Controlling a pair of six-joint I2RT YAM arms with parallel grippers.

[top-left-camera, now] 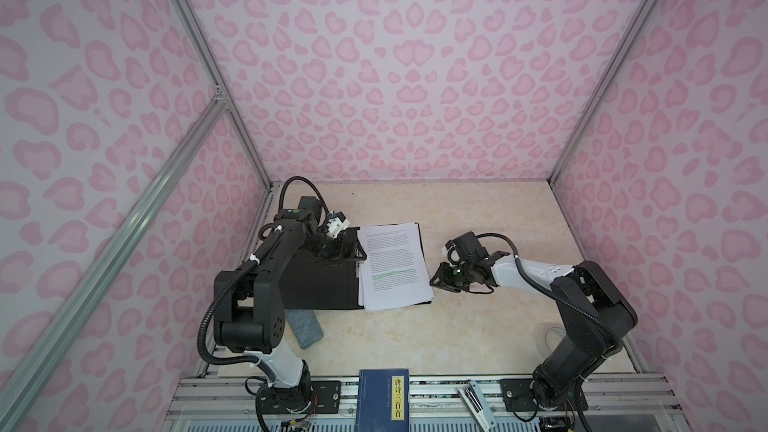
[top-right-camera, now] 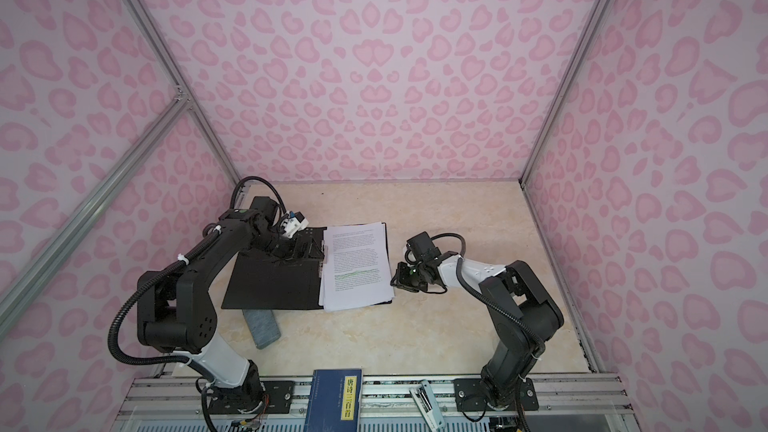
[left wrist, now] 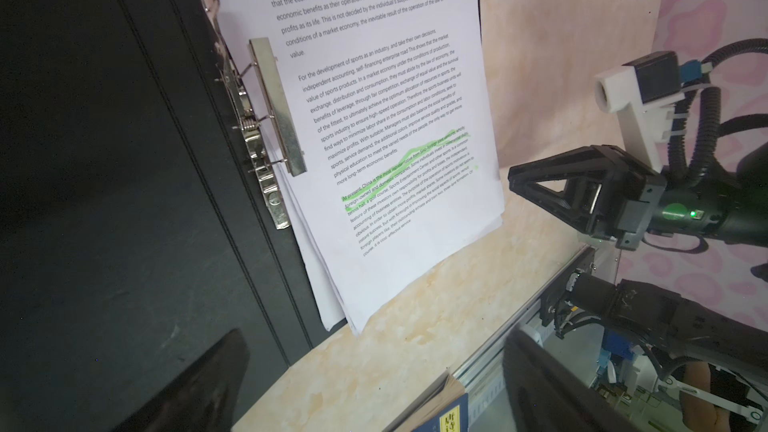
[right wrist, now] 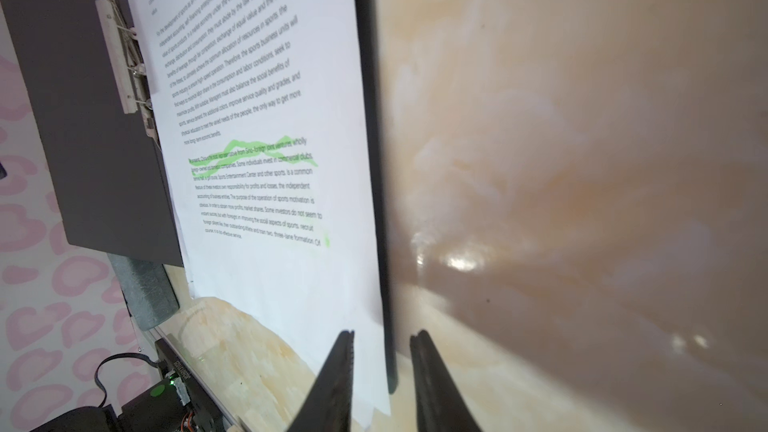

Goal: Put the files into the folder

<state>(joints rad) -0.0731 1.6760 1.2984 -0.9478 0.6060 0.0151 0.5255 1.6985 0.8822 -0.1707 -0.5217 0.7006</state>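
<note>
The left tool (top-left-camera: 347,249) hangs over the black inside of the open folder (top-left-camera: 316,288). Its two fingers are wide apart, with nothing in them. The right tool (top-left-camera: 435,280) is low, just beside the right edge of the files (top-left-camera: 392,268). Its fingers are a little apart, and I cannot tell if they touch the paper. The files lie in a stack on the right half of the folder. The metal clip (left wrist: 276,105) sits on their left edge. The folder lies open on the tabletop (top-left-camera: 478,326).
</note>
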